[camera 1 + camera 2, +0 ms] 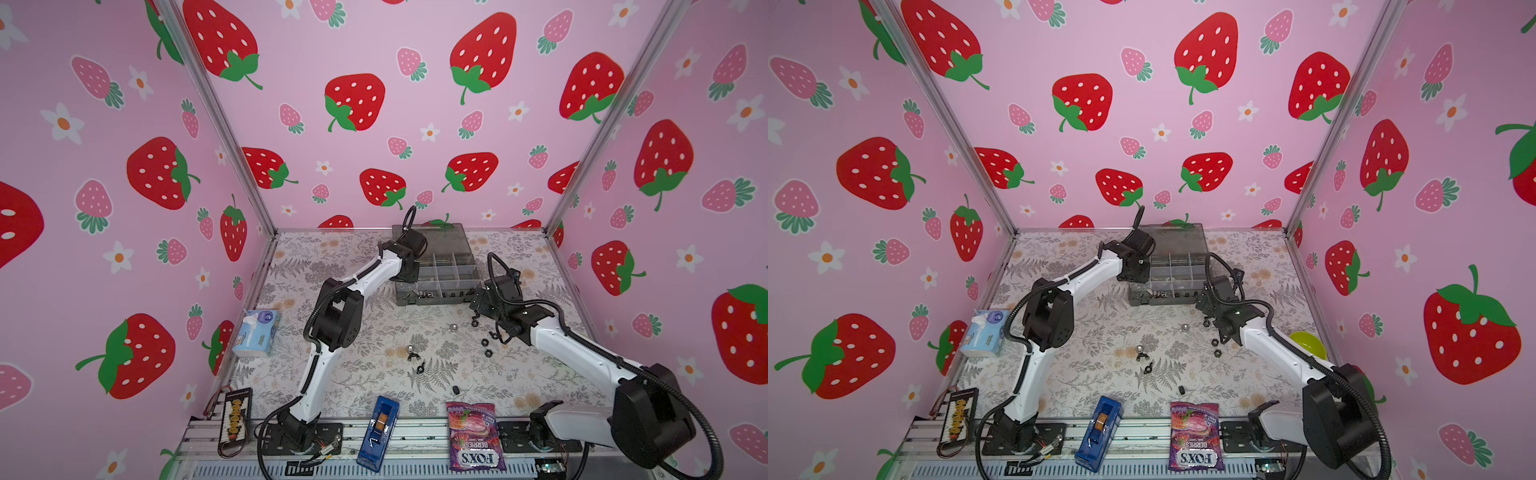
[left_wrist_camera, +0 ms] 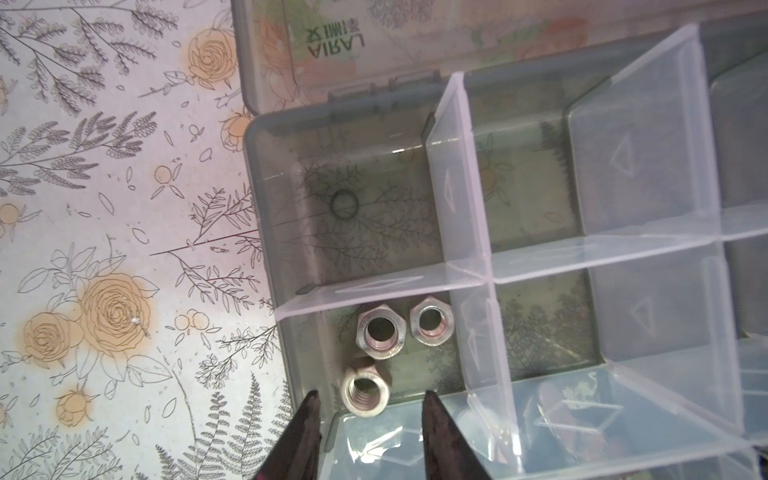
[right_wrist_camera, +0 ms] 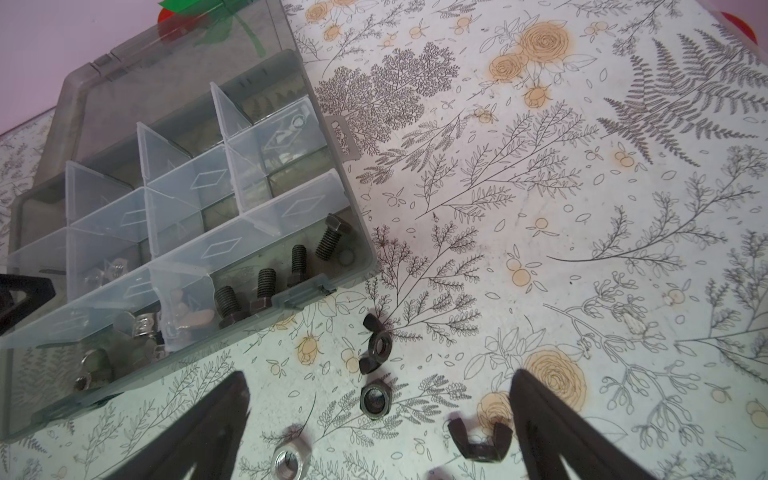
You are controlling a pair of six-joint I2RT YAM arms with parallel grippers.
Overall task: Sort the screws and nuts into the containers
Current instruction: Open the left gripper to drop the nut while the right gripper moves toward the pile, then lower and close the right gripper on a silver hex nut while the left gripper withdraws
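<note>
The left claw (image 2: 369, 392) is over the organiser box (image 2: 270, 249), above a cell that lies against the side wall of the box. Its jaws are parted and grip nothing. A silver hex nut (image 2: 365, 384) lies tilted on the floor of the cell between the tips, clear of at least one of them. Two other silver nuts (image 2: 380, 330) lie just beside it in the same cell, so this cell seems reserved for that one kind. Black screws (image 3: 266, 289) lie side by side in a front cell. The lid (image 2: 374, 50) is folded back behind the cells, probably so that both arms can reach in from above.

The right claw (image 3: 380, 374) hangs low over the tabletop (image 3: 582, 208), near the front corner of the box, spread wide and holding nothing. A black hex nut (image 3: 376, 400) lies between its fingers, and a black wing nut (image 3: 376, 345) lies just beyond. The wide spread probably lets it go around one piece without pushing the others. Two shiny nuts (image 1: 455, 327) wait further out in a top view.

The lid carries letters that look like "AIRAL", perhaps seen reversed through the plastic. The purple candy bag (image 1: 476, 436) at the front edge reads "FOX'S" and "BERRIES", upside down to the camera.
</note>
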